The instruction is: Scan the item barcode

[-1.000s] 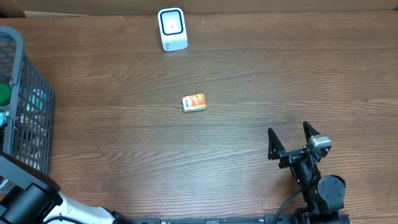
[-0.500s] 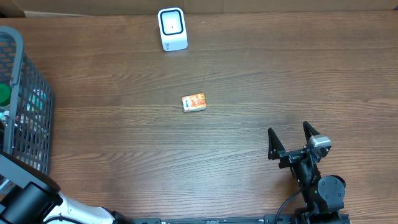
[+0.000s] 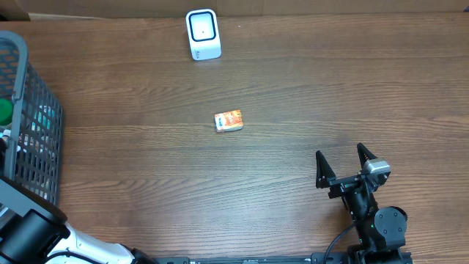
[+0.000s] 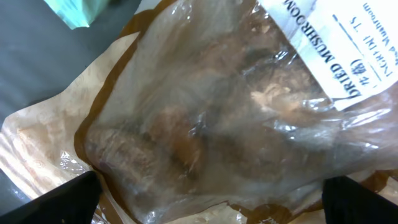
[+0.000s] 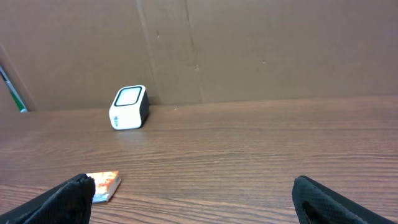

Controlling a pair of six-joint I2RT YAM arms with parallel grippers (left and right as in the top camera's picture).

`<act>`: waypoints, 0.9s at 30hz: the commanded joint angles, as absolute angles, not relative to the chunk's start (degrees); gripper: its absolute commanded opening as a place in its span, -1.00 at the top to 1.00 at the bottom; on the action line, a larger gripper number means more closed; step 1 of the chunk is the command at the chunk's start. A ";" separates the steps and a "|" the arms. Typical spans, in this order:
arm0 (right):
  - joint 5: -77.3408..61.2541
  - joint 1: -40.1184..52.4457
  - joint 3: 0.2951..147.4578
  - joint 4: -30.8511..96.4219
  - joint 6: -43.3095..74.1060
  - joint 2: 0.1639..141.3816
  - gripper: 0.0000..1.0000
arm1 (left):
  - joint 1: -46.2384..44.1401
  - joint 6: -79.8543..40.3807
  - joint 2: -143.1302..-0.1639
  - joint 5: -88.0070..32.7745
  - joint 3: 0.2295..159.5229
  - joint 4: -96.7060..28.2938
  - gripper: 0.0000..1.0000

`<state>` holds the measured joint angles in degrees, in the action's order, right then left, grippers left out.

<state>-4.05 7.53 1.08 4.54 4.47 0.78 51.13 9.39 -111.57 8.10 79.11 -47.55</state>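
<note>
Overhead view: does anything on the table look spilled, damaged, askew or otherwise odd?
Nothing stands out. The small orange box lies slightly skewed mid-table but looks intact, the white scanner stands near the far edge, and the plastic basket sits at the left. No spill shows.

A dark brown wood-grain table (image 3: 308, 88) is filling the overhead view, its grain running side to side in long, wavy streaks. Plain brown cardboard panels (image 5: 261, 50) are standing upright along its far edge, meeting at vertical seams and blocking any view of the room behind. Soft, even light is falling across the tabletop, leaving a faint sheen and hardly any shadow.
</note>
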 commanded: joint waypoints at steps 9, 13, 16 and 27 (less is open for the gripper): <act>-3.95 7.33 0.43 4.23 4.64 0.14 -1.00 | 50.61 10.72 -116.88 3.31 77.25 -48.18 0.24; -3.95 7.33 0.43 4.23 4.64 0.14 -1.00 | 50.59 10.72 -116.88 3.33 77.25 -49.01 0.83; -3.95 7.33 0.43 4.23 4.64 0.14 -1.00 | 50.54 10.72 -116.88 3.33 77.38 -49.21 0.92; -3.95 7.33 0.43 4.23 4.64 0.14 -1.00 | 50.54 8.99 -115.33 3.33 79.66 -51.77 0.92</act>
